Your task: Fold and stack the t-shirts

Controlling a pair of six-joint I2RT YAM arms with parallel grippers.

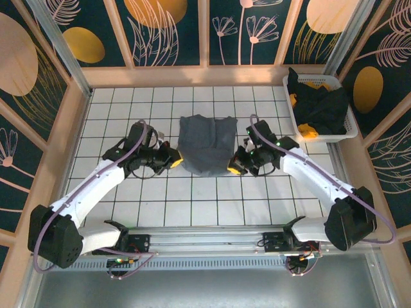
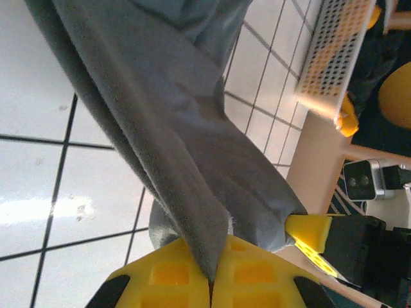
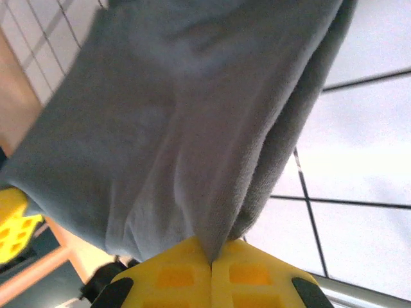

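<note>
While the large slate grey-blue cloth t-shirt (image 1: 205,144) sits mid-way across the white tiled desk (image 1: 192,199), the left claw (image 1: 174,160) and the right claw (image 1: 236,168) each pinch tight on its near corners.

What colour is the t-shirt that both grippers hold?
Slate grey-blue; the t-shirt shows best in the top external view.

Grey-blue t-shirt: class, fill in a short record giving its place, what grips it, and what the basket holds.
shirt: grey-blue t-shirt, spread mid tiled table
left tool: shut on the shirt's near left corner
right tool: shut on the shirt's near right corner
basket: white, far right corner, holds black and orange-yellow cloth
</note>
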